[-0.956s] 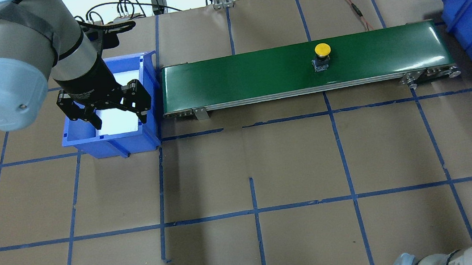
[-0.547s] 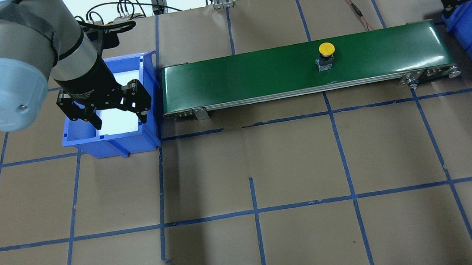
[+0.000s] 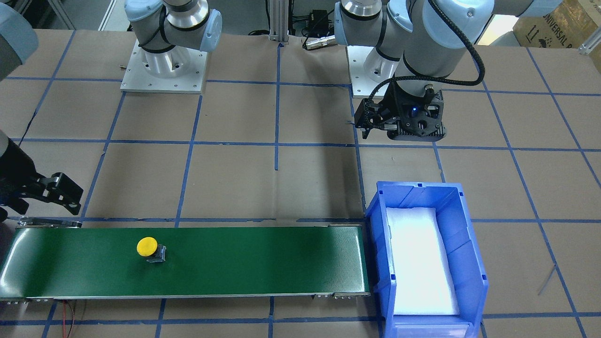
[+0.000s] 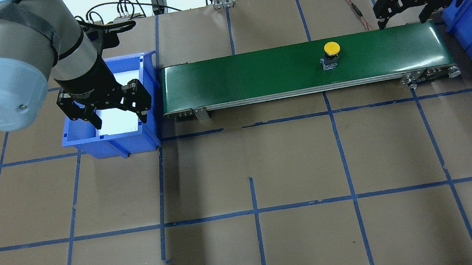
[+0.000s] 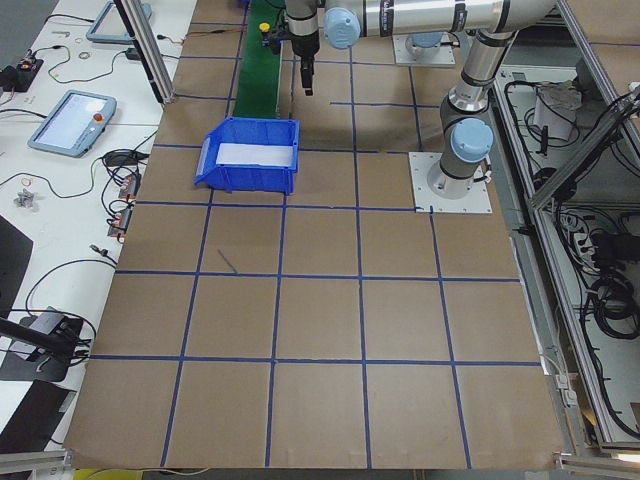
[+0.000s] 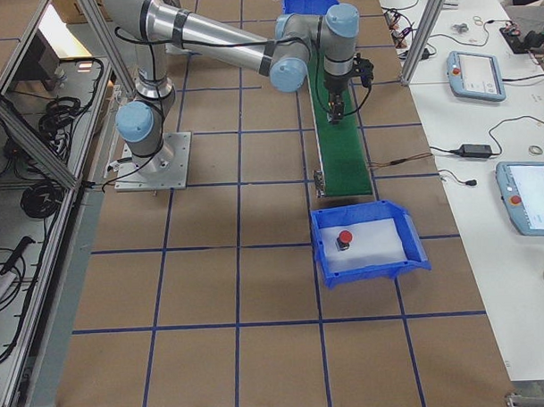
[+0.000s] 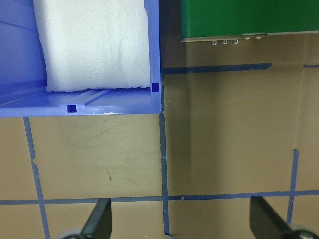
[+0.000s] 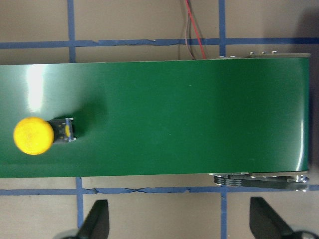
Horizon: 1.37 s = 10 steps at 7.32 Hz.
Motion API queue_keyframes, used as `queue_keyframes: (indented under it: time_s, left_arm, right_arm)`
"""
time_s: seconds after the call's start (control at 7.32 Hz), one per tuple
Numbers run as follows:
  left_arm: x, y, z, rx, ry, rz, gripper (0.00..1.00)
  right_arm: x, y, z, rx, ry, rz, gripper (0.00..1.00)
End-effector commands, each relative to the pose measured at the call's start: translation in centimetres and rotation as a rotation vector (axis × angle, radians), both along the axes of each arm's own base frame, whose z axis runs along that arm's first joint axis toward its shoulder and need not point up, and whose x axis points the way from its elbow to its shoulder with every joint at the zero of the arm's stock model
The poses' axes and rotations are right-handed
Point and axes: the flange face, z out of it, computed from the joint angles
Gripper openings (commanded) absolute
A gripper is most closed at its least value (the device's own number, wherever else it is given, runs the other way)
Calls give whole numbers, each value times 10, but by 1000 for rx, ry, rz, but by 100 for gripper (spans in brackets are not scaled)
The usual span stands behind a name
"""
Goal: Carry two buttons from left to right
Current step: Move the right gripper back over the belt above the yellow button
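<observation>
The yellow button (image 4: 332, 47) is sitting on the green conveyor belt (image 4: 256, 73), in its right half, with its cap up. The red button (image 6: 345, 238) is resting on the white foam inside the right blue bin (image 6: 368, 273), past the belt's right end. The right tool (image 4: 401, 17) is hanging above the belt's right end with its 2 fingers spread wide and nothing between them, near the yellow button but apart from it. The left tool (image 4: 121, 122) is hovering by the robot-side end of the left blue bin (image 4: 116, 143); it is also released and is carrying nothing. The counter (image 4: 294, 166) is showing brown paper with blue tape lines.
</observation>
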Motion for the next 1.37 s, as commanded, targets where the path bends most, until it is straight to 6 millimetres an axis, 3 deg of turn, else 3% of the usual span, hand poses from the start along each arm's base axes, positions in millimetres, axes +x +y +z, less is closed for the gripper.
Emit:
queue_keyframes:
  time_s: [0.0, 0.27, 0.68, 0.96, 1.23]
  left_arm:
    - [0, 0, 0, 1, 0, 0, 96]
    - [0, 0, 0, -1, 0, 0, 96]
    - [0, 0, 0, -1, 0, -1, 96]
    - [0, 0, 0, -1, 0, -1, 96]
    - [0, 0, 0, -1, 0, -1, 96]
  right_arm:
    - [5, -2, -11, 15, -15, 6, 100]
    - [4, -6, -24, 32, -19, 4, 100]
    - [2, -15, -27, 15, -15, 3, 100]
    - [16, -33, -47, -9, -9, 19, 100]
    - [35, -38, -54, -7, -15, -5, 99]
